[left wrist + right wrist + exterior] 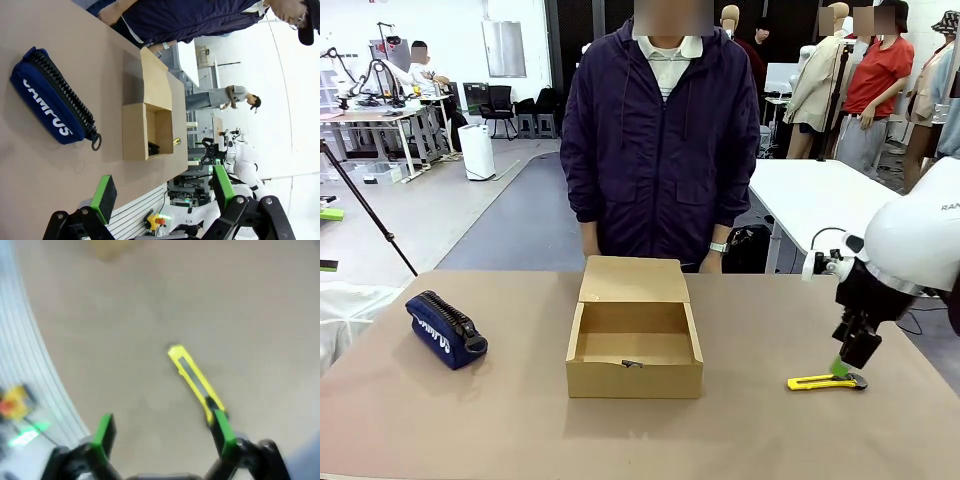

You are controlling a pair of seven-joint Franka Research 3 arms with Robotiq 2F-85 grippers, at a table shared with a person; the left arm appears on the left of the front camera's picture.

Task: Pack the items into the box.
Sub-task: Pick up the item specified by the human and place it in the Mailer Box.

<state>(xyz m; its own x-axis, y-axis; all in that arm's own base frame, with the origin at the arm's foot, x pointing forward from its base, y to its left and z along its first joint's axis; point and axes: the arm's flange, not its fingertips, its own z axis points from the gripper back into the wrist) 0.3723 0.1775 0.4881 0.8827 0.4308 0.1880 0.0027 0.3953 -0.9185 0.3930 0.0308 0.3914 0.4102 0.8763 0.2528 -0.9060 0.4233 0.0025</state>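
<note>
Matt cardboard box, plastic utility knife, cloth zip pouch, matt tabletop

Box open w/ gadget; knife outside

The right arm enters from the right side and bends down over the table near its right edge. The wrist points the right gripper downward, with its fingertips low above the surface. Its jaws stand wide apart, green pads facing each other. The left gripper is rolled sideways and aims across the table from its left end, jaws fully spread and holding nothing.
</note>
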